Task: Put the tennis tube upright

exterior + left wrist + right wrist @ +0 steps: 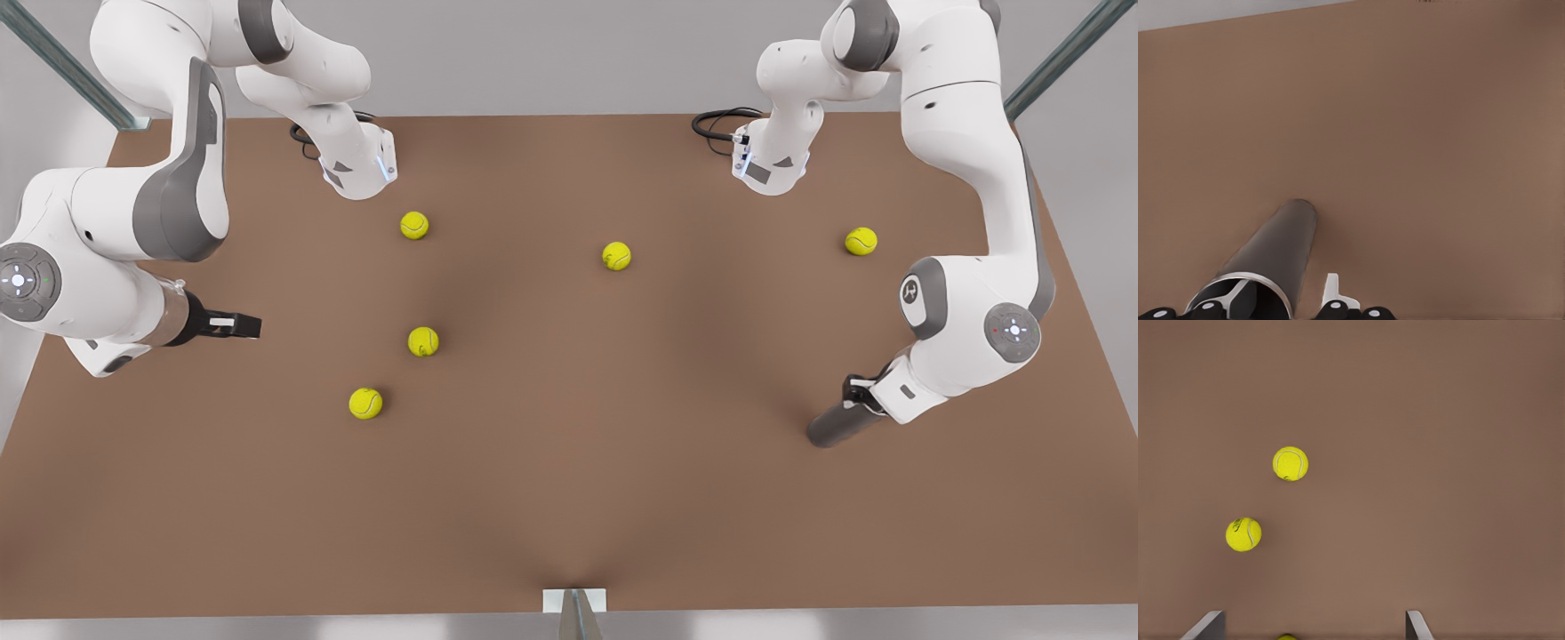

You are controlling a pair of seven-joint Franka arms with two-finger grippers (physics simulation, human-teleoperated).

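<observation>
the tennis tube (836, 425) lay tilted on the brown tabletop (569, 498) near the front view's right edge, its far end touching the surface and its near end raised in the left pincer (859, 397). in the front view that pincer's fingers were mostly hidden behind the white wrist, so only the dark grey body of the tube showed. the left wrist view gave what the front view could not: the tube's (1268, 257) lighter silvery rim and open mouth sat right at the pincer (1283, 303), with one white finger (1331, 291) outside the wall and the other inside the mouth, so the pincer was open around the tube's rim wall.

the right pincer (233, 325) hung over the tabletop at the front view's left, dark and pointing toward the middle, holding nothing. its wrist view showed the two fingertips (1208, 625) set wide apart, with two tennis balls (1291, 463) on the bare surface beyond them and a sliver of a third at the frame's edge.

the front view alone showed all five tennis balls (616, 256) scattered across the tabletop, three toward its left, one near the middle and one toward the right, all well apart from the tube.
</observation>
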